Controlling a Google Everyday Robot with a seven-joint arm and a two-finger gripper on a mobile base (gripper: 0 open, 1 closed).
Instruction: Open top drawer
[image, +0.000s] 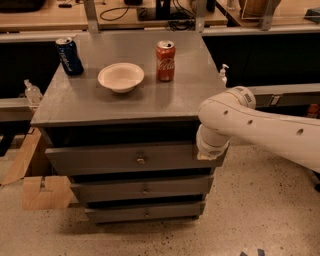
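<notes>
The top drawer is the widest gray front of the gray cabinet, with a small round metal knob at its centre. Its front stands further out than the two narrower drawer fronts below, and a dark gap shows under the cabinet top. My white arm comes in from the right. Its wrist bends down to the right end of the top drawer front, and the gripper sits there against the drawer's right corner, mostly hidden by the wrist.
On the cabinet top stand a blue can, a white bowl and a red cola can. Cardboard lies on the floor at the left. A workbench runs behind.
</notes>
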